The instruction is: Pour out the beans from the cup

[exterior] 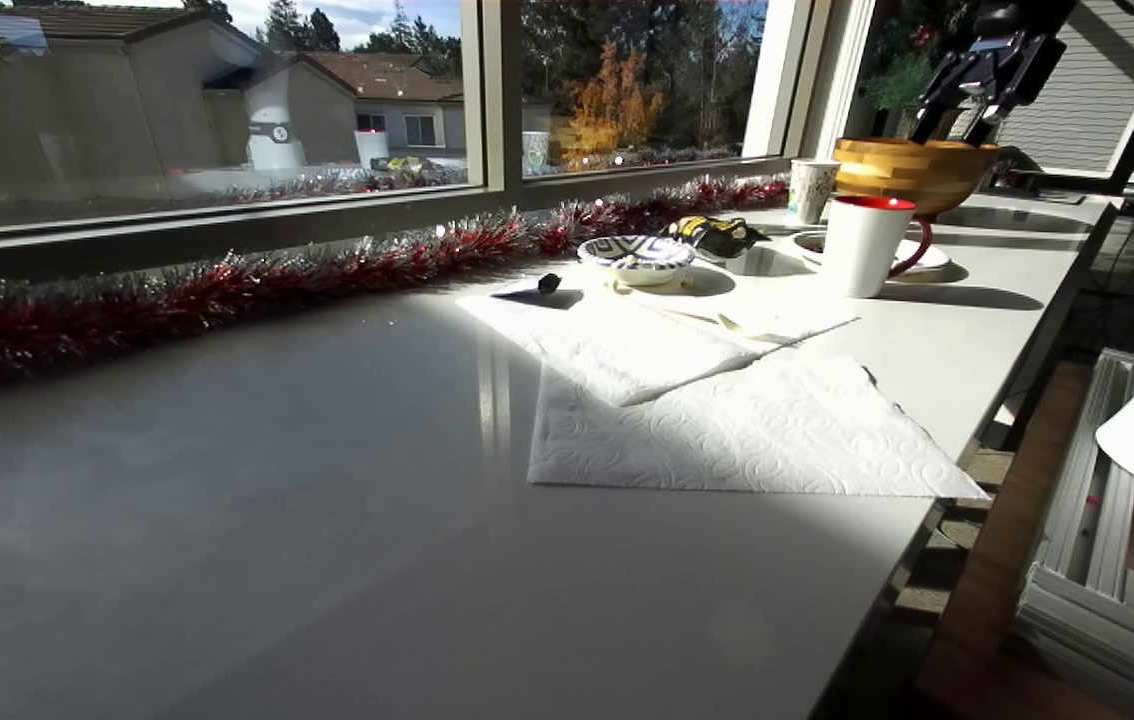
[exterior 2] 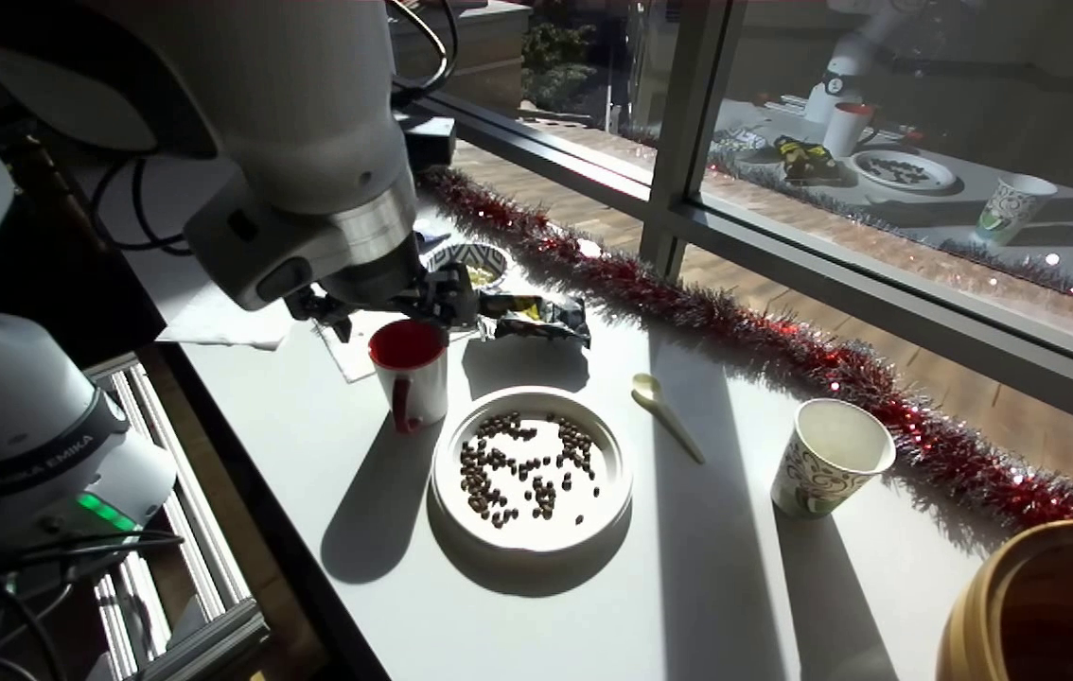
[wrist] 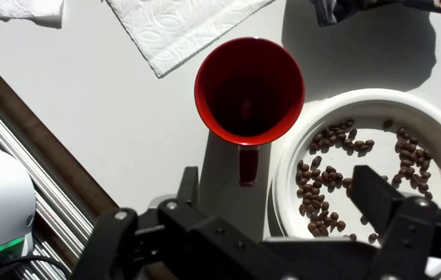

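hanging near the cup [exterior 2: 412,378], the hand [wrist: 276,177] has fingers [wrist: 188,184] apart, the arm base [exterior 2: 54,466] seemingly marked "franka emika".

Beans [exterior 2: 478,482] lie on the plate [exterior 2: 546,537]; the mug [exterior 2: 423,383] stands upright just beside it, the spoon [exterior 2: 667,416] near it.

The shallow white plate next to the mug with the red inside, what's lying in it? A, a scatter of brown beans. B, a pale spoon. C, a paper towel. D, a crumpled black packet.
A: in the wrist view, brown beans lie scattered across the bottom of the white plate, beside the red-lined mug.
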Robot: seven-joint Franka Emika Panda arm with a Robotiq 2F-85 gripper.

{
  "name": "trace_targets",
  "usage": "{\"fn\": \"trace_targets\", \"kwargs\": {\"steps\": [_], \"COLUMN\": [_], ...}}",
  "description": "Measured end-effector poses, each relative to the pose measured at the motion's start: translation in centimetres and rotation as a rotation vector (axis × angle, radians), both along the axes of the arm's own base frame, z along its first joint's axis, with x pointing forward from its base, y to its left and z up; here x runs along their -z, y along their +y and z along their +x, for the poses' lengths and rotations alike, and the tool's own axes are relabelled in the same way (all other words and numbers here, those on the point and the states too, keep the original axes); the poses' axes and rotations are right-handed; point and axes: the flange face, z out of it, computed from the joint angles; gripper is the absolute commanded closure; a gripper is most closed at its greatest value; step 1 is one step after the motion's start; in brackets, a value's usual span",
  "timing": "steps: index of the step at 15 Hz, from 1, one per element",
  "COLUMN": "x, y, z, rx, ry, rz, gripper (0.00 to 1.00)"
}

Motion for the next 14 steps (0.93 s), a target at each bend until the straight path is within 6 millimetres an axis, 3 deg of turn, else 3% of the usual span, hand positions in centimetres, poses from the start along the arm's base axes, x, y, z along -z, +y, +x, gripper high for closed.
{"fn": "trace_targets", "kwargs": {"steps": [3,9,14], "x": [2.1,2.7,4.7], "y": [-0.8,-1.0,-1.3], "z": [0.0,0.4,1.0], "rx": [0.013,0.017,0.022], "ry": [0.009,0.011,0.038], "rz": [0.015,-0.004,-0.027], "gripper": [0.00,0.00,0.00]}}
